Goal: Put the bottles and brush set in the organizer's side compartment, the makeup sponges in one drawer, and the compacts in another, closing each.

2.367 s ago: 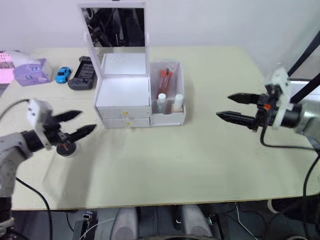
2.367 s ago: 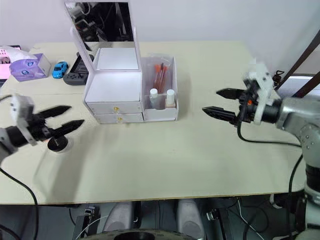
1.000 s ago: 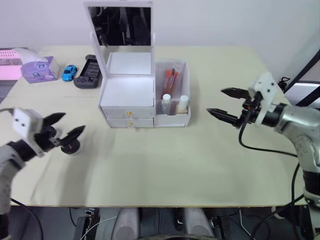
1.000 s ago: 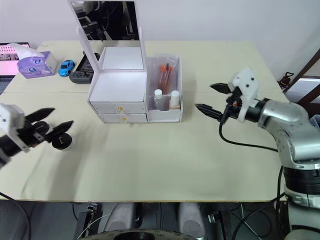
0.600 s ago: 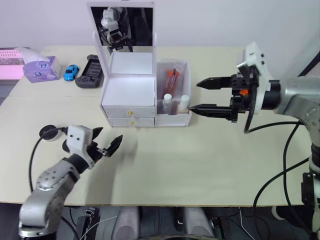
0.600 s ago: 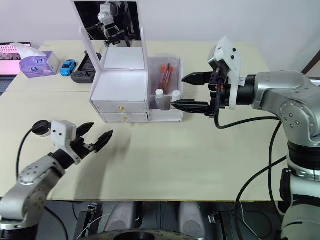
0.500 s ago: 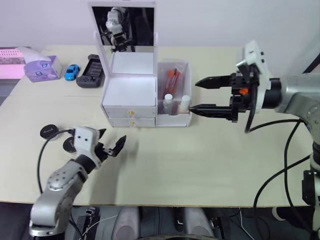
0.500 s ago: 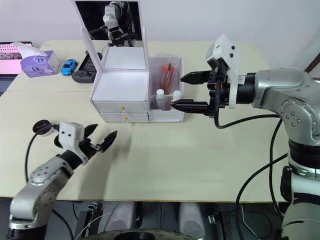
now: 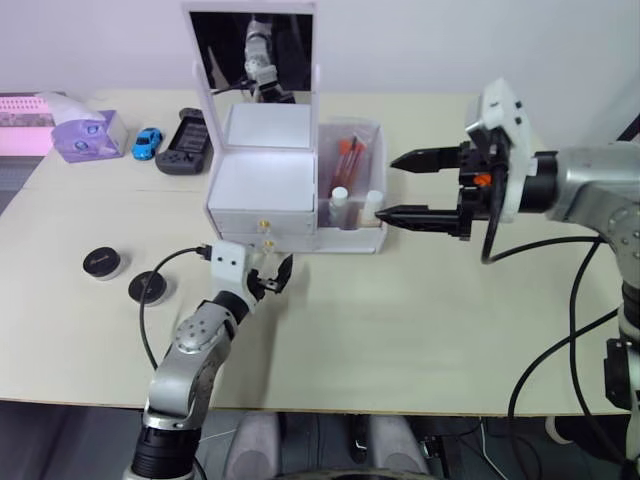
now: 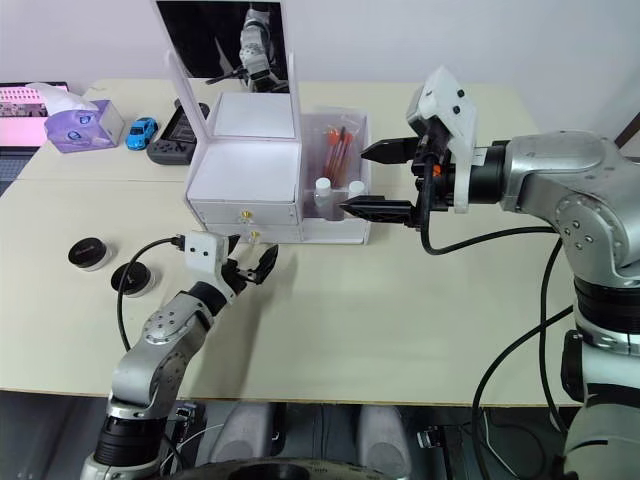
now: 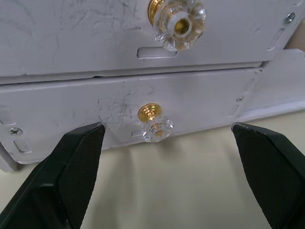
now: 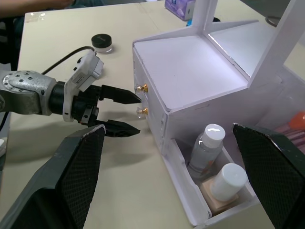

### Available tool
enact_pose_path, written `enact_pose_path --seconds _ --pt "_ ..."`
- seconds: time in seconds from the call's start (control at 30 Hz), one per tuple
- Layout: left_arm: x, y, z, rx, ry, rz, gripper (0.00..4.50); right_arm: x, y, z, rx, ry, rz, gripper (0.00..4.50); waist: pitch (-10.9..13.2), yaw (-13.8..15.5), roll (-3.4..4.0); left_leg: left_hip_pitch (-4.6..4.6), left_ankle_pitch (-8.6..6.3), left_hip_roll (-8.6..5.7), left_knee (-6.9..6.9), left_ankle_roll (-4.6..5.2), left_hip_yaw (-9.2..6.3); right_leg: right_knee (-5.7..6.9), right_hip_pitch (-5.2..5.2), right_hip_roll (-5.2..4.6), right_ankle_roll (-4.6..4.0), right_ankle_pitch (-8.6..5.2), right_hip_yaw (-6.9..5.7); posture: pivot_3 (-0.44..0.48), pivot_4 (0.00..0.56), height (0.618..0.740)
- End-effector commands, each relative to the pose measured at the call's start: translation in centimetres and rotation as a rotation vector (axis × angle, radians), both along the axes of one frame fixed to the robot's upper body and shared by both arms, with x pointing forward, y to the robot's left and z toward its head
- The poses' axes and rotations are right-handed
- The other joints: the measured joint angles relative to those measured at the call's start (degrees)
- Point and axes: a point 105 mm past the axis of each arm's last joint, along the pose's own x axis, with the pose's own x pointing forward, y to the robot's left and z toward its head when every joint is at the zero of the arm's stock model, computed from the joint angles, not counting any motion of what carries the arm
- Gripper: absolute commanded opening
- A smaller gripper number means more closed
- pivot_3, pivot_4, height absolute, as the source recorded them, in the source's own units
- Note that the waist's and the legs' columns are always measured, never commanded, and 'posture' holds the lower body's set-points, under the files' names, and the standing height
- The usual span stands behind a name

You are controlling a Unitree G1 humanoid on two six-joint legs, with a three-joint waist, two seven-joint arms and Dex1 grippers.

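Silver-grey metal arms are carrying white wrist housings — a left claw (image 9: 268,284) and right claw (image 9: 411,186) with black tapered fingers — and trailing black cables.

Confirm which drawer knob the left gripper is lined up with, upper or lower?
The lower drawer knob. In the left wrist view it sits between the open left gripper's two fingers, while the upper knob lies well above them.

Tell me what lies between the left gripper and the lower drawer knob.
Nothing. In the left wrist view the left gripper is open, its fingers flanking the lower knob, with bare tabletop between them and the drawer front.
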Motion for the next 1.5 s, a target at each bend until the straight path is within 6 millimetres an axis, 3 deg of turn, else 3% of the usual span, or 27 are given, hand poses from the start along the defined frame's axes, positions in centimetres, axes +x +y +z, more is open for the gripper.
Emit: enact_pose_path --seconds 0.03,0.23,0.27,0.63,0.73,0.93,1.27,1.5 --pt "0.3 -0.9 0.9 0.001 -0.044 -0.018 3.62 0.0 -0.5 0.3 -0.017 -0.040 -0.015 4.50 0.0 -0.1 0.00 0.00 0.00 0.00 0.03 0.00 0.00 0.00 0.01 0.00 0.00 0.00 0.00 0.000 0.150 0.735" --pt "0.3 -1.0 1.6 -0.006 -0.085 -0.008 0.42 -0.2 -0.4 0.4 -0.029 -0.054 -0.018 4.50 0.0 0.0 0.00 -0.02 0.00 0.00 -0.08 0.00 0.00 -0.01 -0.05 0.01 0.01 -0.01 0.00 0.000 0.150 0.735" --pt "0.2 -1.0 1.6 -0.006 -0.088 -0.007 0.11 -0.2 -0.4 0.5 -0.029 -0.055 -0.017 4.50 0.0 0.0 0.00 -0.05 0.00 0.00 -0.08 0.00 0.00 -0.01 -0.05 0.01 0.03 -0.02 0.00 0.000 0.150 0.735" --pt "-0.6 -1.1 2.1 0.009 -0.109 -0.022 0.01 -0.4 -0.4 0.5 -0.047 -0.059 0.003 4.50 0.0 -0.2 0.00 -0.26 0.00 -0.02 0.01 0.00 -0.04 -0.07 -0.18 0.01 0.02 -0.01 0.00 0.000 0.150 0.735" --pt "-1.1 -1.3 2.9 0.010 -0.154 -0.036 0.80 -0.6 -0.3 0.6 -0.046 -0.060 0.010 4.50 0.0 -0.2 0.00 -0.29 0.00 -0.02 0.01 0.00 -0.04 -0.07 -0.20 0.01 0.02 -0.01 0.00 0.000 0.150 0.735" --pt "-2.3 -1.5 2.8 0.056 -0.181 -0.012 3.88 -1.3 -0.4 0.6 -0.051 -0.038 0.023 4.50 0.0 -0.1 0.01 -0.43 0.00 -0.02 0.03 0.00 -0.05 -0.06 -0.30 0.01 0.01 0.00 -0.01 0.000 0.150 0.735" --pt "-2.4 -1.7 2.0 0.029 -0.160 0.067 3.88 -1.9 -0.4 0.5 -0.071 0.003 0.052 4.50 0.0 -0.2 0.03 -0.43 0.00 -0.02 0.04 0.00 -0.06 -0.05 -0.33 0.02 0.01 0.00 -0.01 0.000 0.150 0.735" --pt "-1.0 -1.7 1.6 -0.029 -0.145 0.122 3.88 -2.1 -0.3 0.5 -0.074 -0.006 0.057 4.50 0.0 -0.1 0.03 -0.45 0.00 -0.02 0.04 0.00 -0.06 -0.05 -0.34 0.02 0.01 0.00 -0.02 0.000 0.150 0.735"
